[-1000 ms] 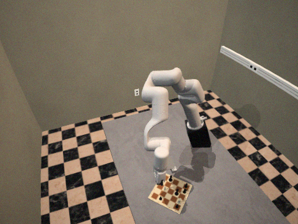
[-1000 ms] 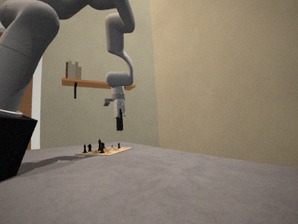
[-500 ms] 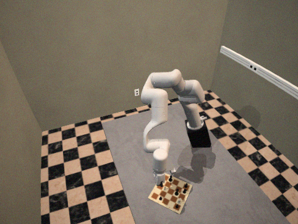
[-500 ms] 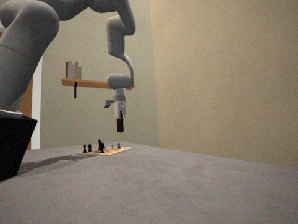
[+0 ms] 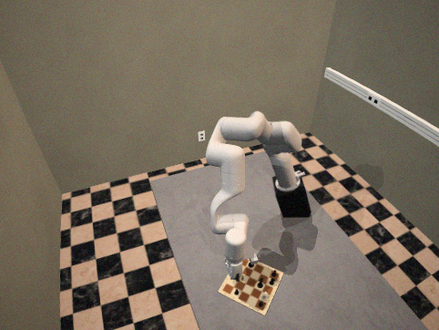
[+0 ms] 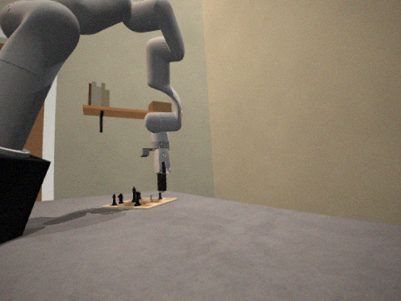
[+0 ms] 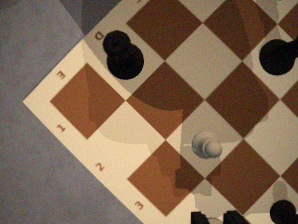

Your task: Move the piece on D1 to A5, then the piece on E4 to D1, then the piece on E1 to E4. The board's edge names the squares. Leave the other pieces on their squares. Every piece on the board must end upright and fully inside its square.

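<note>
Gripping white piece (image 6: 161,181), gripper (image 6: 161,178) above board (image 6: 166,201)

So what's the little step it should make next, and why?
Probably lower straight down. The end effector grips a white piece just above the board. E1 holds no piece, a black piece stands on D1, and the square under the end effector seems to be E4. A white pawn stands close by on D3, so a vertical descent looks safest before letting go.

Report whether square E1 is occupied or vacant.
Vacant. In the wrist view the brown corner square, beside the E and 1 labels, is bare; a black piece stands on D1.
</note>
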### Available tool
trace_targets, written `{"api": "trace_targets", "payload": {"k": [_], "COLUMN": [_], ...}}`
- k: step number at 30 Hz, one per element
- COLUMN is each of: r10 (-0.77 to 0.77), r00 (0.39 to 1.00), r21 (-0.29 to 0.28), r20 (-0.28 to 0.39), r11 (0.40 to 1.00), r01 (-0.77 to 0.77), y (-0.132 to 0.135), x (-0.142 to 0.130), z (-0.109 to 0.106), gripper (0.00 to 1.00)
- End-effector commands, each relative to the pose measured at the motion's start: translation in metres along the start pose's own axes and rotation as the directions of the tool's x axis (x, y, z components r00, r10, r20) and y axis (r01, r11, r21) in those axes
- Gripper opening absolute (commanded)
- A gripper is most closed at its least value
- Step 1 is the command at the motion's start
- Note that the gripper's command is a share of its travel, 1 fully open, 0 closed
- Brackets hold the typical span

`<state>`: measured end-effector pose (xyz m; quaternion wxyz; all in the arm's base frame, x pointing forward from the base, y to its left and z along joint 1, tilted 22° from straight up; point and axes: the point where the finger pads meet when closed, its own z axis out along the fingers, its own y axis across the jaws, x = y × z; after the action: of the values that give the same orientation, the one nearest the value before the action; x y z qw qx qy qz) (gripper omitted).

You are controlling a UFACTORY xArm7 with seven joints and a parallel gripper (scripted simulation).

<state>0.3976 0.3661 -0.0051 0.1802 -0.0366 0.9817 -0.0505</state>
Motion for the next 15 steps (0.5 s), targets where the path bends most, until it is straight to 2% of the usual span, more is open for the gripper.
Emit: {"api": "trace_targets", "payload": {"k": [1,7,15], "r10": [0.001,0.001,0.001], "r00": [1.000,1.000,1.000], "r21": [-0.006,-0.006,-0.006], "r20": [0.005,0.005,0.005], "r11": [1.000,1.000,1.000], "r01": [-0.001,-0.001,-0.001], "y": [0.004,0.004,0.004], "x": [-0.003,-0.003,-0.003], "z": [0.018,0.030,0.031], "gripper": [0.00,0.00,0.00]}}
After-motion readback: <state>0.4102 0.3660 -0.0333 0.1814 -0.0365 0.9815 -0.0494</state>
